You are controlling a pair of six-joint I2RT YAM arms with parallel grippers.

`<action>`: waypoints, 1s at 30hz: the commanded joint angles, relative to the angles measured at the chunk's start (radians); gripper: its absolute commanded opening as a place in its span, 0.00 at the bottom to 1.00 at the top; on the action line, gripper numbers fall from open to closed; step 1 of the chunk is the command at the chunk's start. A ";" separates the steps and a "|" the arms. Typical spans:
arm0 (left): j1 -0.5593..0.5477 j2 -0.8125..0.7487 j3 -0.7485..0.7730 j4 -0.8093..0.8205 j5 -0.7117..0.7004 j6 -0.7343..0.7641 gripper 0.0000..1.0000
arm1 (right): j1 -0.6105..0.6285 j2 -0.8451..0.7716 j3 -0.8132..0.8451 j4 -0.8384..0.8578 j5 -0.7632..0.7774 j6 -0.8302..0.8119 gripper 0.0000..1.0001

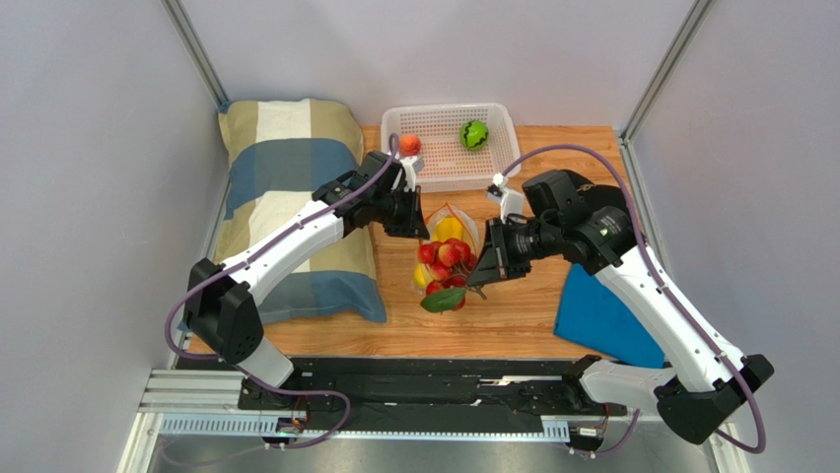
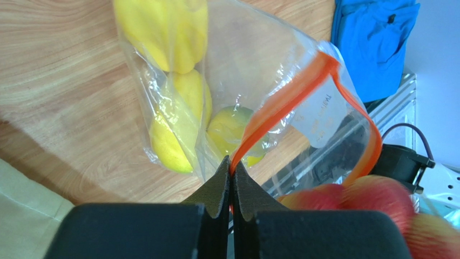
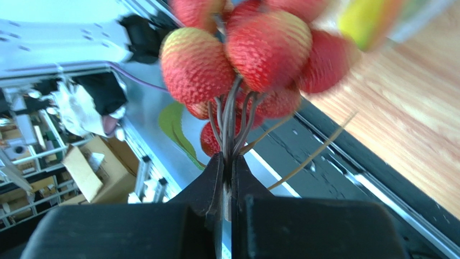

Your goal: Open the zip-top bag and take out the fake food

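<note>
The berries (image 3: pixel 264 48) hang between the two arms, just near of the bag (image 2: pixel 248 59). They are nearest the right pincer (image 3: pixel 227 159), which comes at them from the right. Their stems (image 3: pixel 233 116) run straight back into it, so the cluster's long axis lies along the pincer's reach. That pincer is closed all the way on the bundle of stems, with the fruit bunched just beyond the fingertips and raised off the desk (image 1: pixel 498 325). The left pincer (image 2: pixel 232 163) comes in from the left and far side. It is pinched tight on the red-orange zip strip (image 2: pixel 291 91) at one side of the mouth. The strip loops open towards the berries, which sit beside that loop. I cannot tell whether every berry has cleared the plastic. Yellow pieces (image 2: pixel 167 27) lie deeper inside the bag, which rests on the desk. The basket (image 1: pixel 446 166) stands just far of the bag, with the peach (image 1: pixel 409 145) and the green ball (image 1: pixel 474 134) already in it. It therefore looks like the place for the cluster. That would mean drawing the berries away from the mouth and then carrying them far, over or around the bag, while the left grip steadies the strip.
</note>
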 commanded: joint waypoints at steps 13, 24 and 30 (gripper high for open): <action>0.008 -0.042 -0.029 -0.026 0.012 0.063 0.00 | -0.169 0.477 0.626 0.291 0.333 0.076 0.00; 0.006 -0.067 -0.008 0.020 0.079 0.036 0.00 | -0.284 0.903 0.749 0.409 0.485 -0.114 0.00; 0.008 -0.036 0.025 0.028 0.119 0.023 0.00 | -0.319 1.067 0.866 0.371 0.479 -0.125 0.13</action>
